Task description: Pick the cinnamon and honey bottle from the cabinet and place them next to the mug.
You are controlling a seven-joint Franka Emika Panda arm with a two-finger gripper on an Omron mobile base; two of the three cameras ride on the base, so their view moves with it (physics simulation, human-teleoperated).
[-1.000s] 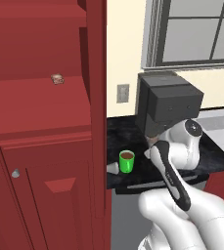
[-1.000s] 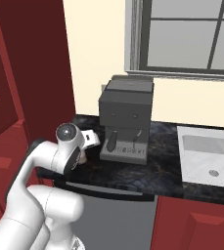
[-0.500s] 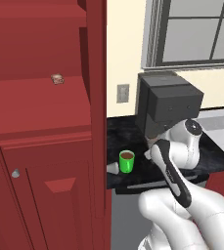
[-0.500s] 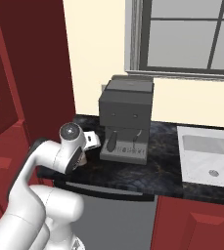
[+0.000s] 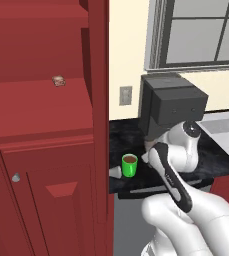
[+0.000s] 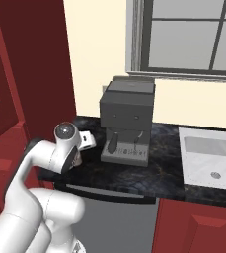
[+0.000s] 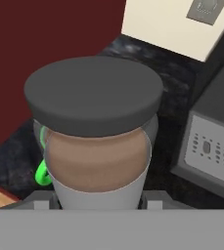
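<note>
While gripping cinnamon (image 7: pixel 96 146): end effector (image 7: pixel 96 195).

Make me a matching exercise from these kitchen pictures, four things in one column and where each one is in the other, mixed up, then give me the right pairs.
Things:
1. cinnamon
2. mug
3. coffee machine
4. pinkish-brown lump

Places:
A. on a shelf of the cabinet
B. under the window, beside the sink
C. on the counter edge by the cabinet's side
D. between the gripper's fingers, above the counter

Pairs: 1-D, 2-C, 3-B, 4-A

Gripper (image 7: pixel 98 202) clamped; arm bent low
</note>
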